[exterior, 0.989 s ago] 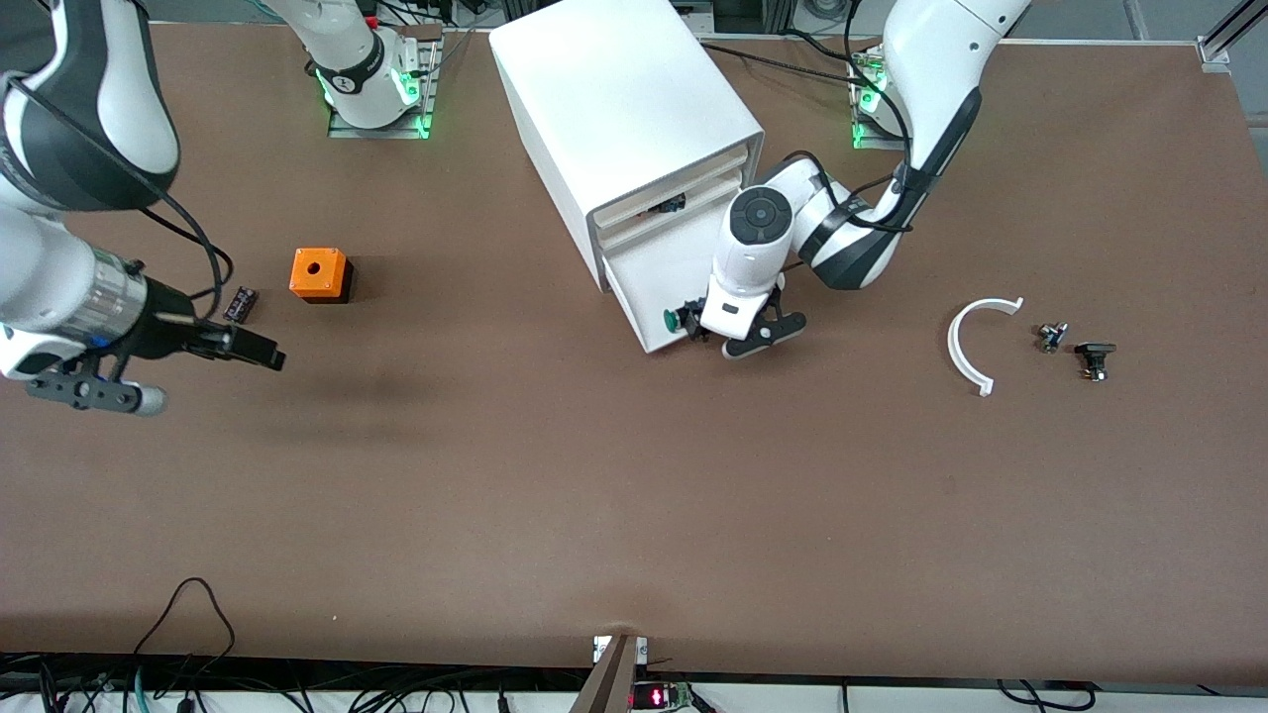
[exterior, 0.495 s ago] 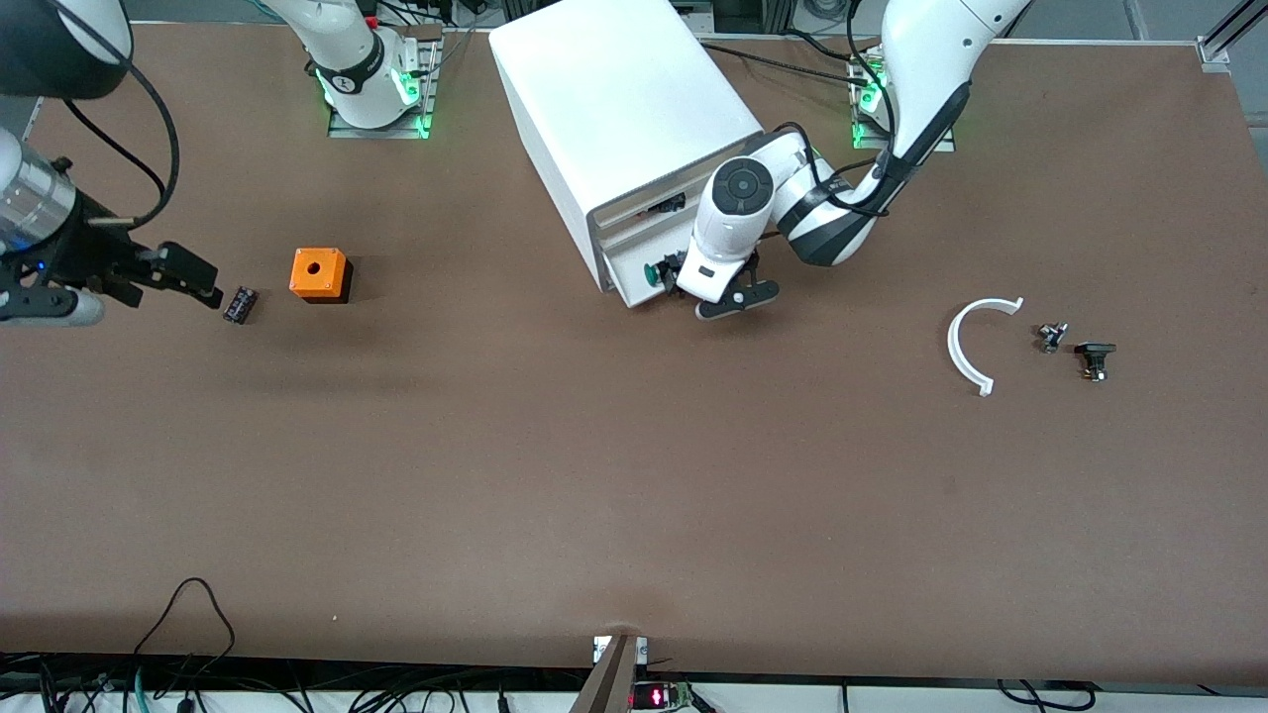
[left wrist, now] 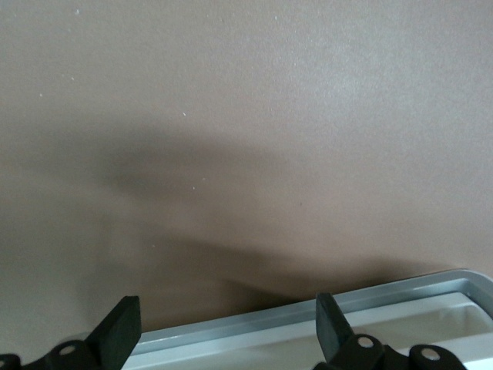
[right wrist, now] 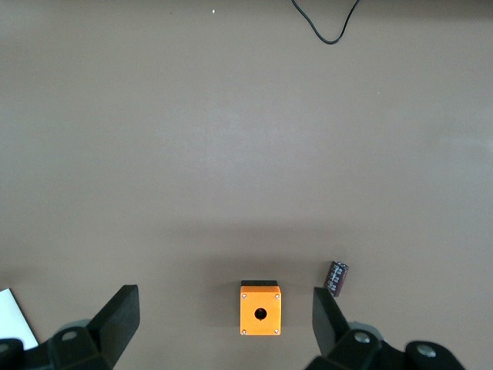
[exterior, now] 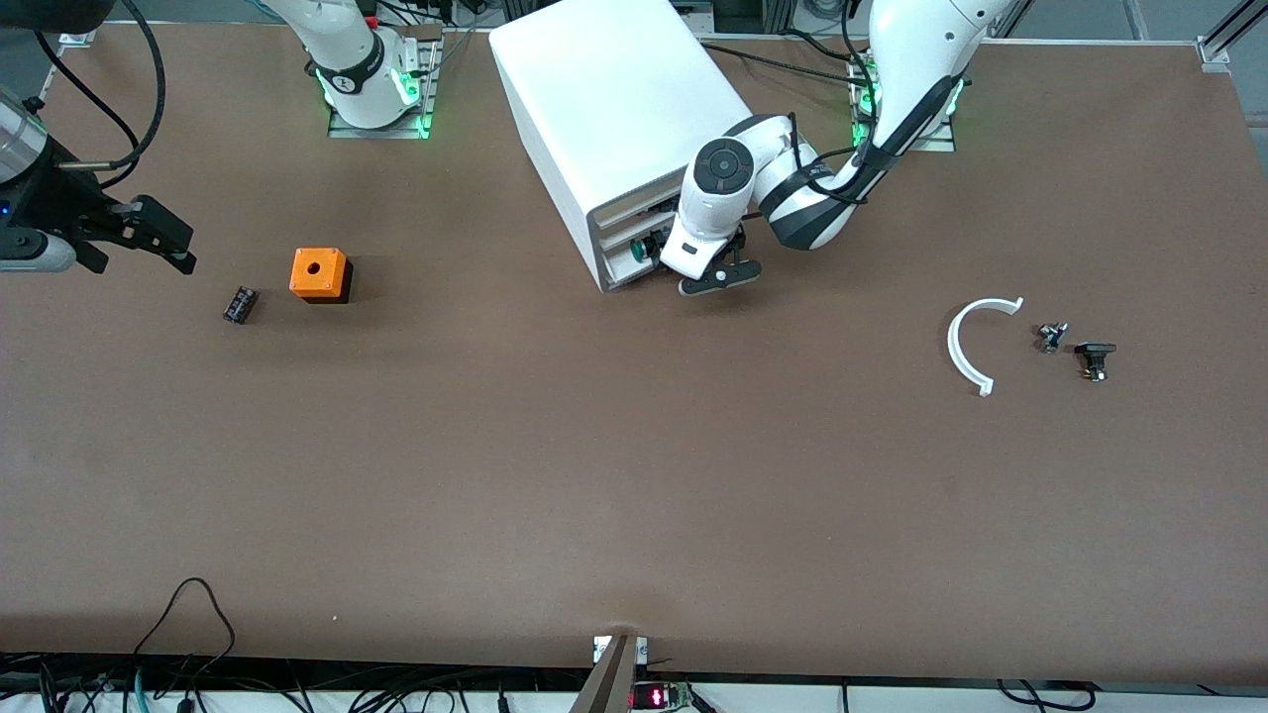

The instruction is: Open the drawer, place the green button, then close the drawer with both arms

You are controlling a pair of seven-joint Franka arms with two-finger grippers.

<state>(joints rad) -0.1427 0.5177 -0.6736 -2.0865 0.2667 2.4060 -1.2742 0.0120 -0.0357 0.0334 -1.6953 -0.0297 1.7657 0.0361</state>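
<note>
The white box cabinet (exterior: 619, 119) stands on the brown bench (exterior: 634, 475) between the two arm bases, its drawer front facing the front camera and the left arm's end of the bench. The drawer (exterior: 624, 259), a lower one of the stack, is almost fully inside the cabinet, with only its front edge showing below the upper drawer fronts. The button (exterior: 646, 248) sits at that front edge, its green cap visible just beside the left gripper (exterior: 666, 259); the drawer's other contents cannot be seen. The left gripper is at the drawer front, and in the left wrist view its fingers (left wrist: 331, 327) are spread apart with nothing between them, the grey-white drawer rim (left wrist: 308, 316) lying directly under them. The right gripper (exterior: 158, 238) is raised over the bench at the right arm's end; in the right wrist view its fingers (right wrist: 115, 312) are spread wide and hold nothing. Below it on the bench are the orange cube (exterior: 319, 274) with a hole in its top and, just beside it toward the right arm's end, a small black ribbed part (exterior: 239, 303). Toward the left arm's end lie a white curved strip (exterior: 966, 347) and two small dark parts (exterior: 1075, 347), well apart from the cabinet.
</note>
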